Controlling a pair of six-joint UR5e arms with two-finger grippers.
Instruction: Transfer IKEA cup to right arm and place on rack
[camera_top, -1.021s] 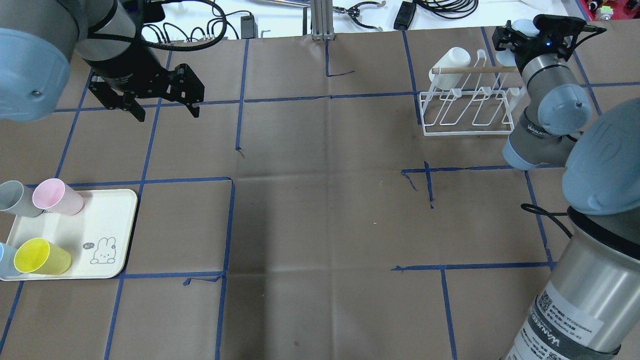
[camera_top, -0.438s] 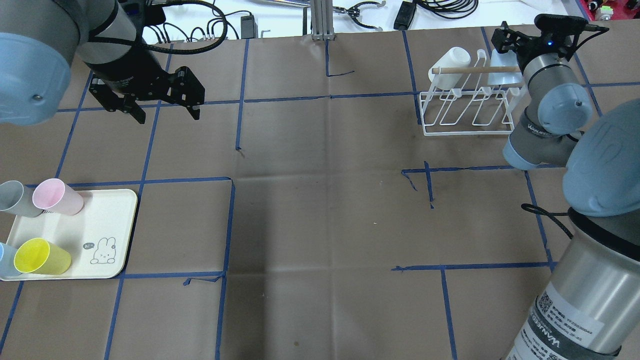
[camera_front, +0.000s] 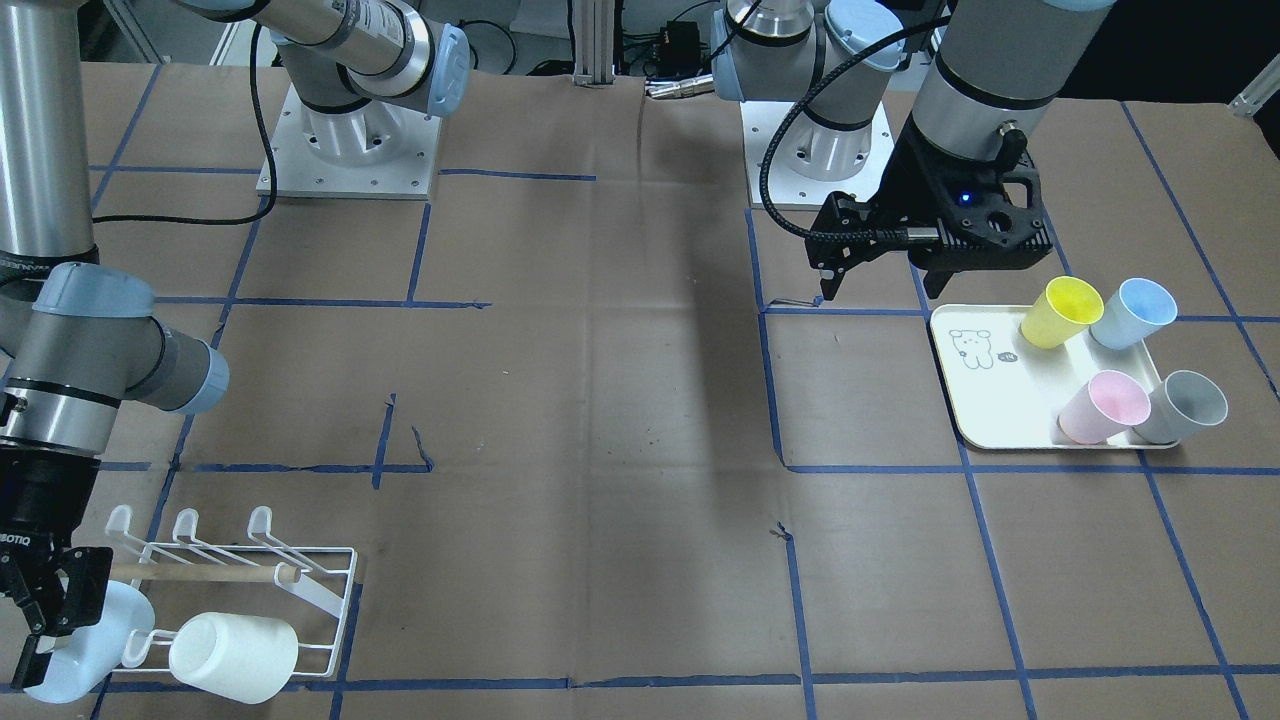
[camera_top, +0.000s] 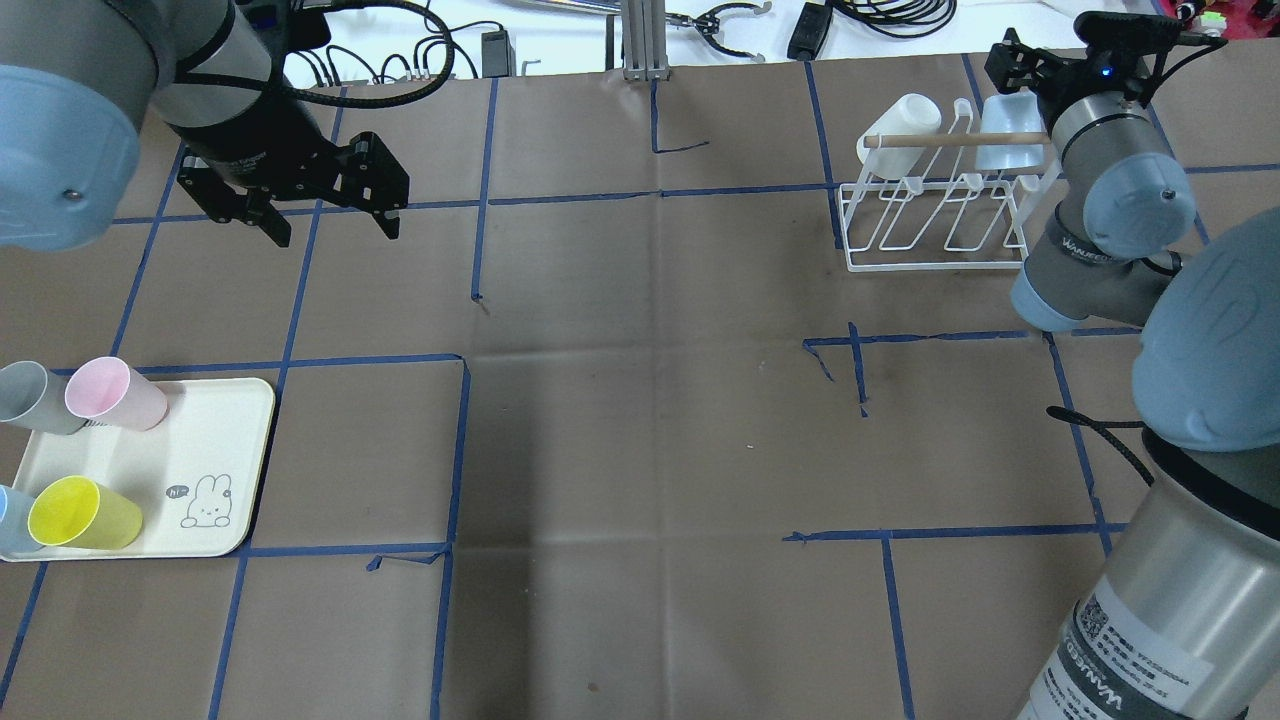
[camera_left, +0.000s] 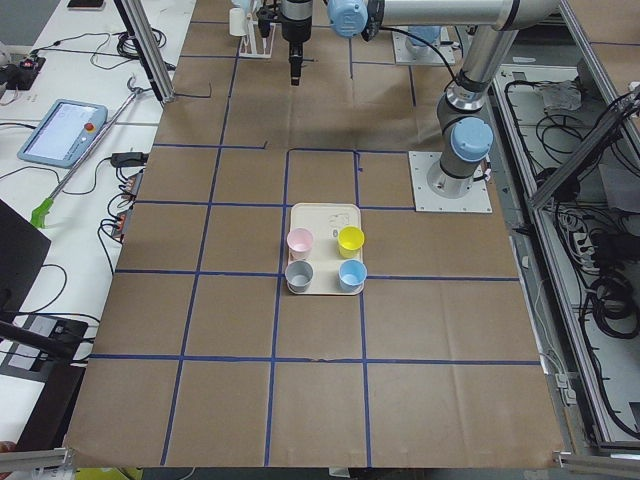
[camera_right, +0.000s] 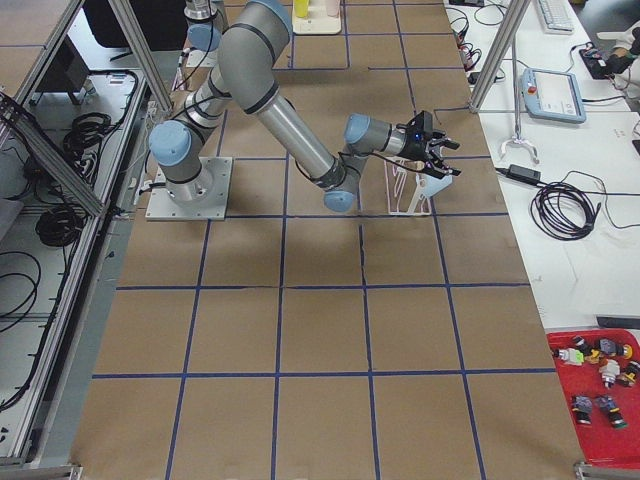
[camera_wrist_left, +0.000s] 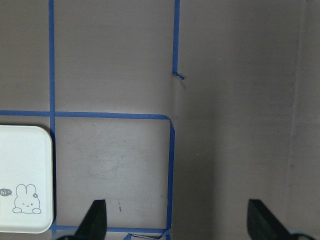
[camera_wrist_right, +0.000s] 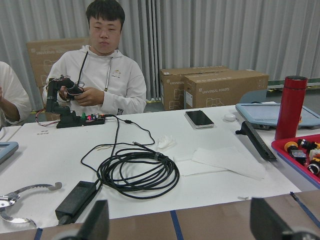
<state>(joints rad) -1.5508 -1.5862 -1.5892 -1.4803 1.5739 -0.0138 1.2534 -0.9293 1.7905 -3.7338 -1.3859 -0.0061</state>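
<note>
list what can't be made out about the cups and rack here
Overhead: the handle crosses the racked blue cup, so its prong is hidden.
Front-facing: the right tool covers that cup's side.
Overhead: the left edge cuts off the other blue cup on the tray.
Exterior left: the rack is too small for detail.

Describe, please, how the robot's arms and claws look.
The left arm and right arm are silver tubes with light-blue joint caps. The left claw and right claw are black, two-fingered. A corrugated black cable follows the left arm.
</note>
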